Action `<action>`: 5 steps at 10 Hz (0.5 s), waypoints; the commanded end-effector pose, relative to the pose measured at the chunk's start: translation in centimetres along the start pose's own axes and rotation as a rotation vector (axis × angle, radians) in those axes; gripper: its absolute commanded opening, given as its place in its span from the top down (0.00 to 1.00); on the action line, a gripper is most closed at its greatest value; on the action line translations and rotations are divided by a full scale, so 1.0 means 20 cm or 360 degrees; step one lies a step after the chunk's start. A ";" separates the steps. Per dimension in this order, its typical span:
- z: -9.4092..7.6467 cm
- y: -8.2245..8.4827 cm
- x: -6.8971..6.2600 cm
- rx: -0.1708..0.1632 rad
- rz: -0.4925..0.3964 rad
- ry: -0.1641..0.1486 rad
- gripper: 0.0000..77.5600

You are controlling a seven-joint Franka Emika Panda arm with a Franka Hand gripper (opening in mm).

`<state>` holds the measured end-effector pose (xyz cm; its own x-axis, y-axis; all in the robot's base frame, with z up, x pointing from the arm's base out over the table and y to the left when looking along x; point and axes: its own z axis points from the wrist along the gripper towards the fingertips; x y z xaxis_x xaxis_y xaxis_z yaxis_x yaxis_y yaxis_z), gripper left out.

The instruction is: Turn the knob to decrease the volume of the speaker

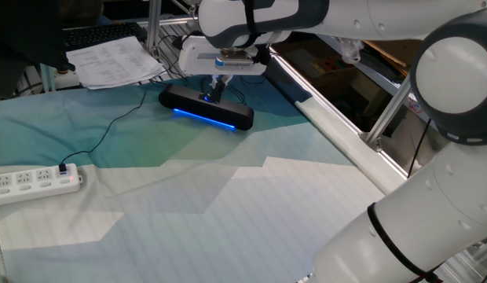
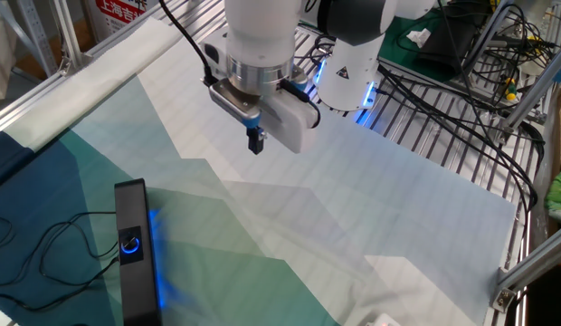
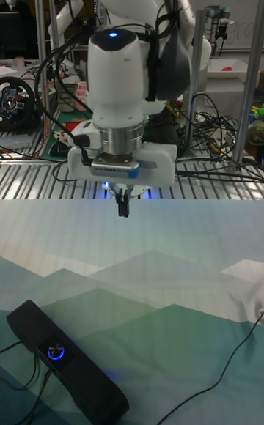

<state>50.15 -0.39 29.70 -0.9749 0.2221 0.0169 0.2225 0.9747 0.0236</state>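
The speaker [image 2: 133, 258] is a long black bar with a blue light strip, lying on the mountain-patterned cloth. Its knob [image 2: 130, 243] glows with a blue ring on the top face; it also shows as the knob [image 3: 56, 352] on the speaker [image 3: 73, 385] in the tall view. My gripper [image 2: 255, 145] hangs in the air, pointing down, well apart from the speaker, fingers together on nothing. The tall view has the gripper [image 3: 122, 207] high behind the bar. In one fixed view the gripper [image 1: 214, 92] overlaps the speaker [image 1: 188, 103] only by perspective.
A white power strip [image 1: 35, 181] lies at the left, with a thin black cable [image 1: 110, 130] running to the speaker. Papers [image 1: 118, 59] lie behind it. A metal frame rail [image 1: 338, 130] borders the cloth. The arm's base [image 2: 348, 72] stands on a wire shelf.
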 end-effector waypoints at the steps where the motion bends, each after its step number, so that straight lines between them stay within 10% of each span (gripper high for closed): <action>1: -0.01 -0.03 -0.05 0.0000 -0.0011 -0.0011 1.00; 5: -0.02 -0.07 -0.13 0.0030 0.0038 -0.0017 1.00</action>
<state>52.24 -2.08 29.80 -0.9712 0.2381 0.0089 0.2382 0.9712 0.0057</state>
